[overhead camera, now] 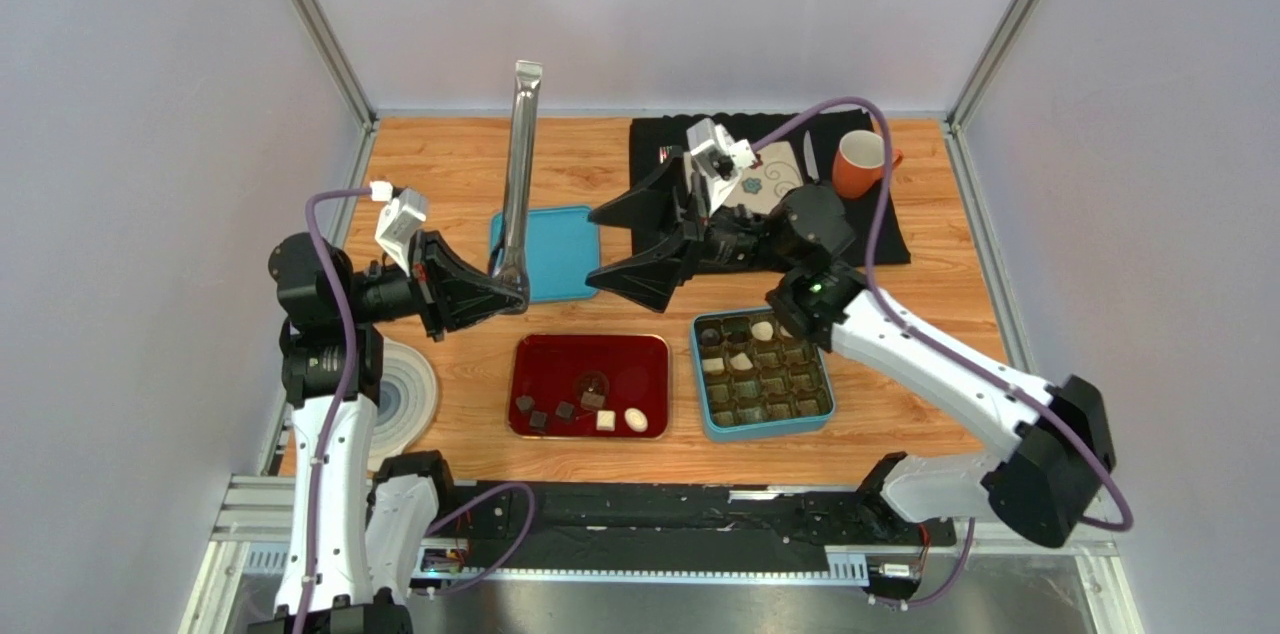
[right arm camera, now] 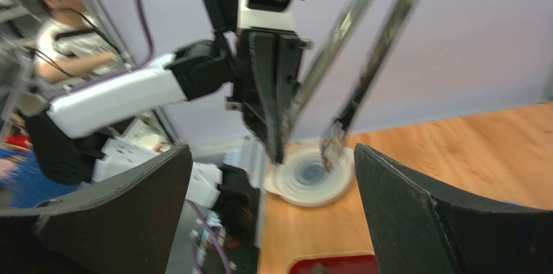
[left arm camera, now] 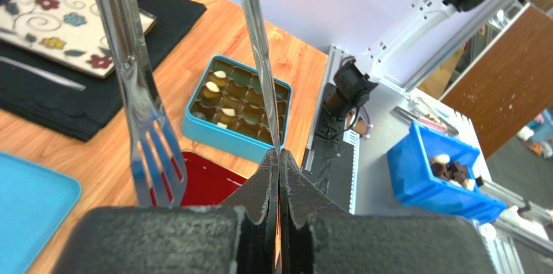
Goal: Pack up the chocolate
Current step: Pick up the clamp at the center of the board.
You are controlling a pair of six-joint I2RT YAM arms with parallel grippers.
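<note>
Pinching what looks like just one blade of the tongs [overhead camera: 519,169], the left gripper [overhead camera: 504,292] is clamped tight; the right gripper [overhead camera: 601,252] gapes empty beside it, mid-frame. Chocolate [overhead camera: 606,420] lies on the red tray [overhead camera: 556,361], lower centre, with some in the box [overhead camera: 769,433]. Risk — held by one blade, the tongs could twist or slip, and could not squeeze.

The left hand [left arm camera: 279,157] is closed, its dark fingers pinched on one thin arm of the metal tongs [left arm camera: 152,157]; the other arm, with a slotted blade, stands free to the left; beyond, on the wooden worktop [left arm camera: 214,34], a teal compartment box [left arm camera: 221,141] holds a few pale pieces of chocolate [left arm camera: 212,86]; a red tray [left arm camera: 208,186] lies just beside it; a flowered square plate [left arm camera: 65,24] rests on a black cloth [left arm camera: 58,105].
</note>
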